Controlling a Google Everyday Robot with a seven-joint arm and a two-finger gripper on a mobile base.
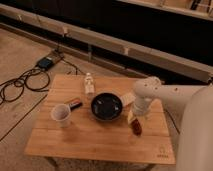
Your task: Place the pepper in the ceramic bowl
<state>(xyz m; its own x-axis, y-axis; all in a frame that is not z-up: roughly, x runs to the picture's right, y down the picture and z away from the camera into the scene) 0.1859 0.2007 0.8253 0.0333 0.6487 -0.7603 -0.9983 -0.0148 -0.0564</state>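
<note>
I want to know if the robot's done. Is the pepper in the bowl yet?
Out, not in yet. The pepper lies on the wooden table beside the ceramic bowl, with the gripper close over it.

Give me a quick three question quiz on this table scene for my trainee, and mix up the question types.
1. True or false: the pepper already lies in the bowl.
2. Which thing stands farthest left on the table in the camera view? A the cup, B the bottle, C the bowl.
3. Fill the gap: the gripper hangs right over the ____.

Key
1. False: it lies on the table, right of the bowl.
2. A.
3. pepper.
</note>
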